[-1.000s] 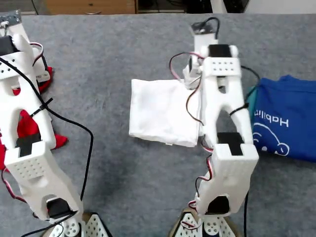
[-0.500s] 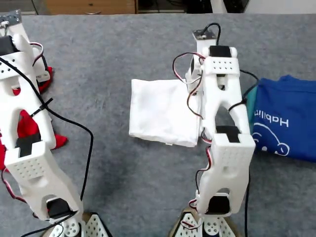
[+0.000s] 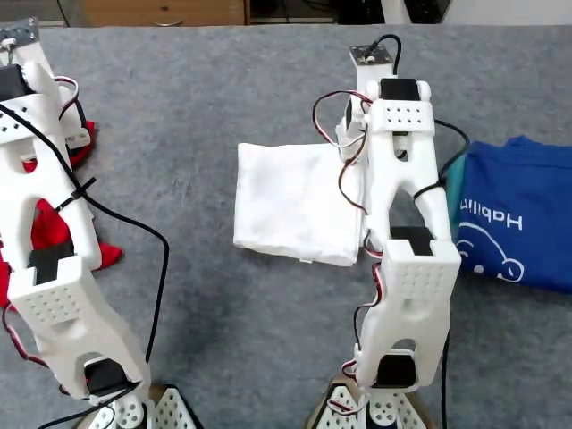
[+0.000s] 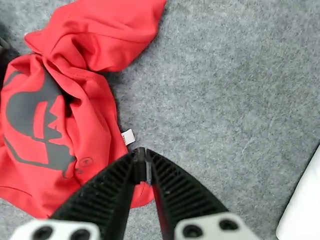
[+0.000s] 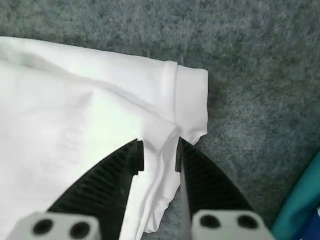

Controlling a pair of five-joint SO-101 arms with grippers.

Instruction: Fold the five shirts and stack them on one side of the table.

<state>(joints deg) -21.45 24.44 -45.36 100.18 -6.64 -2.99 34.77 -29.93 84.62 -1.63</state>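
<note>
1. The right arm (image 3: 407, 179) has shifted a little over the last second, its wrist creeping towards the far edge of the folded white cotton shirt (image 3: 290, 201), which has not moved on the grey felt-covered bench (image 3: 197, 107).
2. The right pincer (image 5: 159, 150) stands over that shirt's far corner, near the blue stack, with its jaws a little apart and a ridge of white cloth (image 5: 160, 131) between them. I judge it has not clamped, so this looks like lining up a grasp to carry the shirt to the stack.
3. The blue printed shirt (image 3: 514, 219) lies just beside the arm, on top of a teal cloth (image 5: 302, 200). That is probably the stacking side.
4. The crumpled red printed shirt (image 4: 55, 100) is well apart at the other edge, still unfolded.
5. The left pincer (image 4: 141, 165) hangs at its hem, jaws closed and empty.
6. Nothing lies between the white shirt and the blue one except the right arm itself.
</note>
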